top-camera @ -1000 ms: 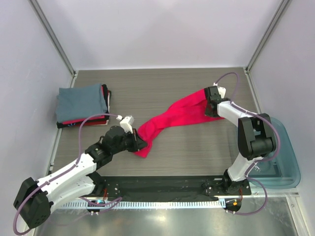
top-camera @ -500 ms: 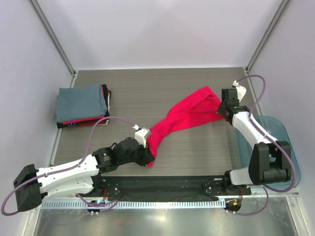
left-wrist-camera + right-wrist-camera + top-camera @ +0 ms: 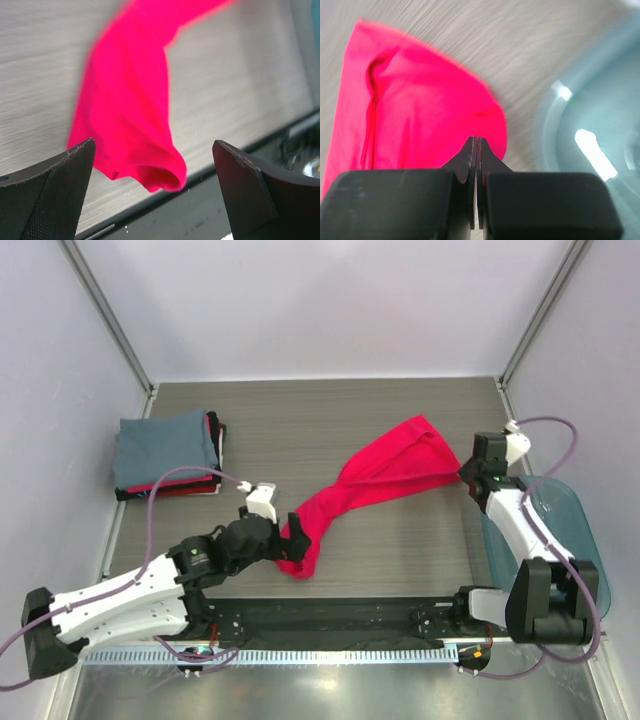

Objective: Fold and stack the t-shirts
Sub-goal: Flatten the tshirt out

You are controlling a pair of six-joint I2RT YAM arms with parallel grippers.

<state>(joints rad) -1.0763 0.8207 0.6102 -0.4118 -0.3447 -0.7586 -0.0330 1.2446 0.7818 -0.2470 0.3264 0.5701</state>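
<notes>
**Left gripper** (image 3: 292,533): jaws spread wide, holding nothing. The lower end of the red-pink t-shirt (image 3: 372,483) lies bunched between and just ahead of its fingers, on the table (image 3: 330,420). The table's near edge and the black base strip (image 3: 330,618) are close beneath that end.

**Right gripper** (image 3: 468,473): jaws pressed together, pinching the shirt's far corner. From there the cloth runs as a twisted band away toward the left gripper.

**Open room:** bare tabletop beyond both grippers as far as the walls (image 3: 320,310). There is little room on the right gripper's outer side, where the teal tub (image 3: 565,530) sits just beside it at the table's edge.

**Left wrist view only:** the left gripper (image 3: 154,145) frames a rolled hem lying flat on the wood, untouched by either finger.

**Right wrist view only:** the right gripper (image 3: 476,142) shows its tips meeting over the cloth's rounded edge, with the tub's rim to their right.

**Also present:** the folded stack (image 3: 167,452), blue-grey on top with red and dark layers beneath. It stands well apart from the left gripper, on its outer side near the table's left edge. Nothing lies between it and the gripper.
</notes>
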